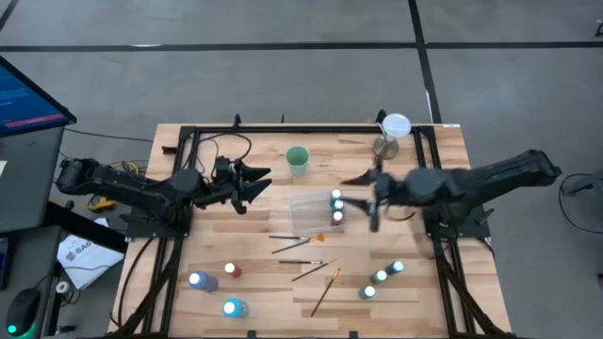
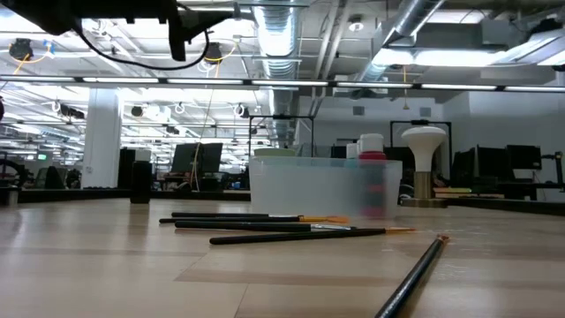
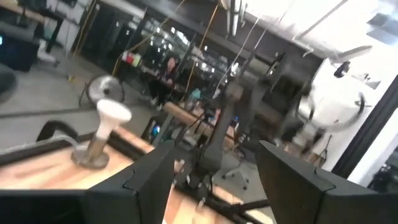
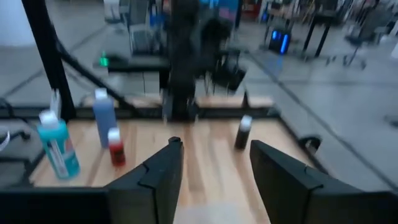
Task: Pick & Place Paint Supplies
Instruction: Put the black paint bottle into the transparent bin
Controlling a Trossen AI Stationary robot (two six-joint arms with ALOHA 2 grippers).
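The clear tray (image 1: pixel 311 213) sits mid-table with white-capped paint bottles (image 1: pixel 336 207) standing in its right end; in the low view they show through its wall (image 2: pixel 371 181). More bottles stand at the near left (image 1: pixel 215 282) and near right (image 1: pixel 381 278). Several paintbrushes (image 1: pixel 303 252) lie flat near the tray, also in the low view (image 2: pixel 265 225). My right gripper (image 1: pixel 361 201) (image 4: pixel 214 168) hovers open just right of the tray. My left gripper (image 1: pixel 259 186) (image 3: pixel 214 174) hangs open, raised, left of the tray.
A green cup (image 1: pixel 298 158) stands beyond the tray. A white-topped metal stand (image 1: pixel 396 125) is at the far right corner. The black frame rails (image 1: pixel 188 132) run along the table's sides. Bare wood lies between the bottle groups.
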